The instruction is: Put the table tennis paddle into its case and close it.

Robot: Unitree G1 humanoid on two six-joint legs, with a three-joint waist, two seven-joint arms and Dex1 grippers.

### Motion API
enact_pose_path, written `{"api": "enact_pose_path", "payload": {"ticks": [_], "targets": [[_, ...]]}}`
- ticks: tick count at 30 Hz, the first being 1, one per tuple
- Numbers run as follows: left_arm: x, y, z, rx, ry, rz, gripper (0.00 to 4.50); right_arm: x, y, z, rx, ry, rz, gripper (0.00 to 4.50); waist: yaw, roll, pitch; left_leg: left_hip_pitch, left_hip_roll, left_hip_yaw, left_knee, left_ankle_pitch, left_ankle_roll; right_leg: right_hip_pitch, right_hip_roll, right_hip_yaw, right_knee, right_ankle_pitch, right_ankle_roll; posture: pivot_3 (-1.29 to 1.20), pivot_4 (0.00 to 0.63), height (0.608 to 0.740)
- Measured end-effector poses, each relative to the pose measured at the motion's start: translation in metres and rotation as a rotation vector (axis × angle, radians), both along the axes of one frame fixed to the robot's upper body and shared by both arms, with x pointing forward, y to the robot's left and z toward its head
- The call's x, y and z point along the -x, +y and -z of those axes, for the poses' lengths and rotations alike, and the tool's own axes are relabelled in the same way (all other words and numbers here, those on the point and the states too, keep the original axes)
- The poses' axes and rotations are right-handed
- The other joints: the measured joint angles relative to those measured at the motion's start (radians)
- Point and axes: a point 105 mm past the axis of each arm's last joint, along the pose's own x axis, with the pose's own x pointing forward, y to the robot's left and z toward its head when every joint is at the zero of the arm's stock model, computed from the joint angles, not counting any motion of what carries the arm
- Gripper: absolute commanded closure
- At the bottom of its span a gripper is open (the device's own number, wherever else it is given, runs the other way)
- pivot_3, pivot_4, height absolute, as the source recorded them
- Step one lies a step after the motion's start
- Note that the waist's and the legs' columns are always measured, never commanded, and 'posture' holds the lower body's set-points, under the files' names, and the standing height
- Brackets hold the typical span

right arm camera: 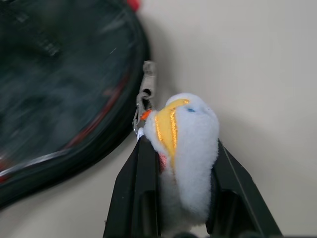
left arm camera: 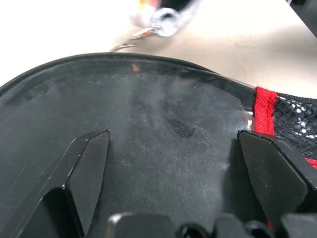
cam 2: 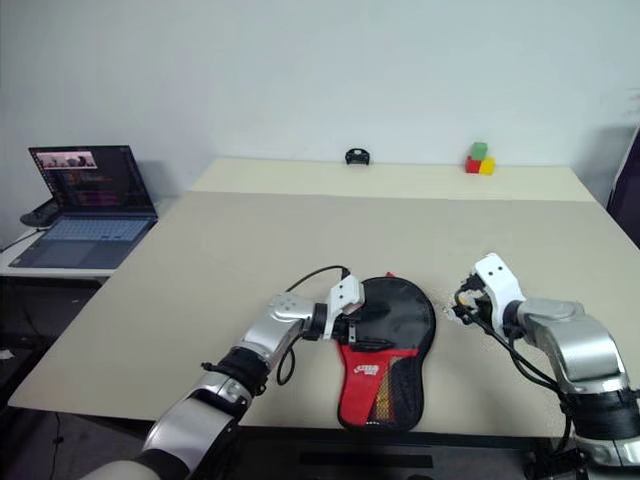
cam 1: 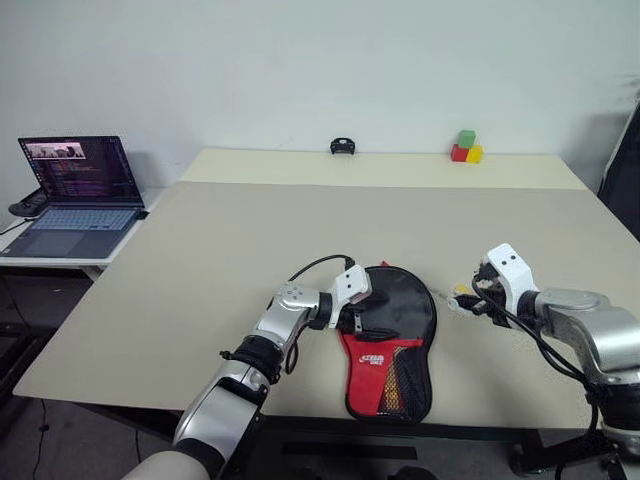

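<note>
Closing: case [cam 1: 392,335] lies flat near the table's [cam 1: 200,260] front edge, round black end away from the robot, red mesh-pocket end toward it; its rim looks mostly shut.
Paddle: not visible outside the case, so judged already inside.
Zip pull: a small white plush charm [right arm camera: 185,148] with a yellow patch hangs by a metal clasp [right arm camera: 145,96] just off the case's right edge.
Right gripper [right arm camera: 181,163]: pinching that charm, probably to drag the zipper round.
Left gripper [left arm camera: 168,163]: fingers spread wide over the case's black top, seemingly steadying it against the pull.
Beyond the case: laptop [cam 1: 80,195] far left; coloured blocks [cam 1: 466,147] at the far edge.
</note>
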Motion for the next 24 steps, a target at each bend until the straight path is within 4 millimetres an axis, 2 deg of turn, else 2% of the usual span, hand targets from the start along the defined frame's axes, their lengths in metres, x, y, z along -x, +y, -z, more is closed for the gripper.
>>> {"api": "enact_pose_path", "payload": {"ticks": [11,17,24], "targets": [[0.000,-0.003,0.001,-0.002,0.001,0.001,0.00,0.048,0.009,0.010,-0.036,0.151,-0.139,3.86,0.002,0.000,-0.001,-0.001,0.000,-0.005,0.000,-0.001,0.001,0.004,0.000,-0.005,-0.005,0.000,0.001,0.00,0.150,0.740],[0.001,-0.004,0.001,-0.004,0.002,0.005,0.00,0.078,0.004,0.018,-0.007,0.253,-0.239,3.87,0.003,-0.001,-0.001,-0.002,0.000,-0.009,0.000,-0.001,0.001,0.006,0.000,-0.014,-0.008,0.000,0.001,0.00,0.150,0.740],[0.006,-0.012,0.002,0.001,0.008,0.033,0.00,0.102,0.004,0.020,0.005,0.282,-0.319,3.96,0.027,0.000,-0.003,-0.004,-0.001,-0.015,-0.001,-0.001,0.000,0.010,0.000,-0.019,-0.014,-0.002,0.002,0.00,0.150,0.740]]}}
